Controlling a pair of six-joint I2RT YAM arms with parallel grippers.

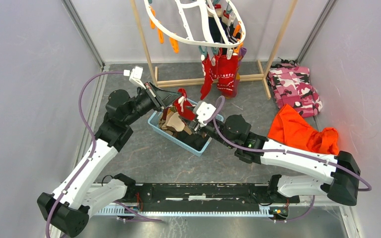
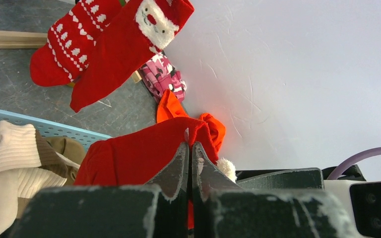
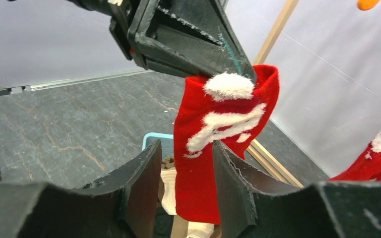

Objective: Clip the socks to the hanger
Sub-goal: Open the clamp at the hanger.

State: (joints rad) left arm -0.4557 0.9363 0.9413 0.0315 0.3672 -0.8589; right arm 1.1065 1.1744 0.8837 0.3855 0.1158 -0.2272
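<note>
My left gripper (image 1: 176,99) is shut on the cuff of a red sock with white patterns (image 1: 183,105) and holds it up over the blue basket (image 1: 156,130). In the left wrist view the fingertips (image 2: 183,151) pinch the red sock (image 2: 134,156). My right gripper (image 3: 186,163) is open with the hanging sock (image 3: 218,148) between its fingers, against the right finger (image 3: 230,173). Two red socks (image 1: 222,72) hang clipped to the white oval hanger (image 1: 188,22), which has teal and orange clips. More socks (image 1: 176,124), beige and brown, lie in the basket.
A light wooden pole rack (image 1: 203,79) stands at the back under the hanger. A pink camouflage garment (image 1: 293,87) and a bright orange cloth (image 1: 302,131) lie on the floor at the right. Grey walls close in on both sides.
</note>
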